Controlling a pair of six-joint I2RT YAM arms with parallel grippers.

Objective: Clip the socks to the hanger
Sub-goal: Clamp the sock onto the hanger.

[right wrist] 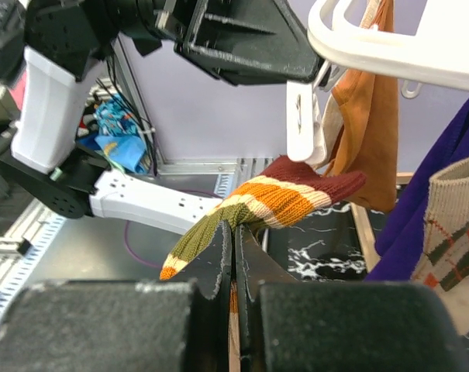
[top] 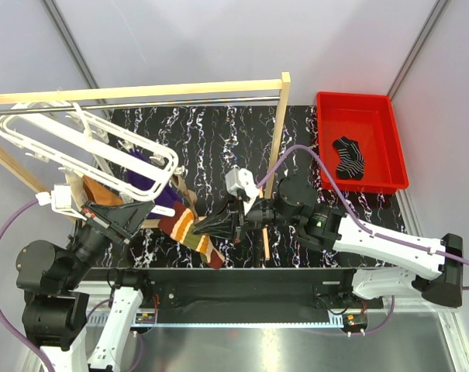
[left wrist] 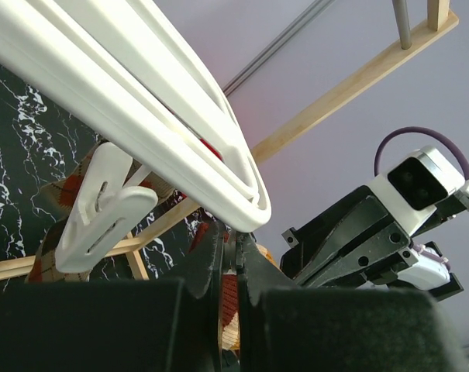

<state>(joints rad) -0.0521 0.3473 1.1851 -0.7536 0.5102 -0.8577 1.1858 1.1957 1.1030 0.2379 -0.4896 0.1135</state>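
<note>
The white hanger (top: pixel 87 147) hangs at the left; its frame also crosses the left wrist view (left wrist: pixel 141 101) and the right wrist view (right wrist: pixel 405 39). My right gripper (right wrist: pixel 234 229) is shut on a striped sock (right wrist: pixel 296 198), maroon, cream, orange and olive, and holds its maroon end up against a dangling white clip (right wrist: pixel 304 128). In the top view the striped sock (top: pixel 189 229) hangs between both grippers. My left gripper (left wrist: pixel 232 236) is shut on that clip's top, just under the hanger's corner. An orange-brown sock (right wrist: pixel 366 116) and a purple sock (right wrist: pixel 436 186) hang on the hanger.
A red bin (top: pixel 389 116) at the back right holds a black striped sock (top: pixel 349 157). A wooden post (top: pixel 279 132) with a metal rod stands mid-table. Another free clip (left wrist: pixel 102 209) dangles to the left. A cream argyle sock (right wrist: pixel 451 232) hangs at the right.
</note>
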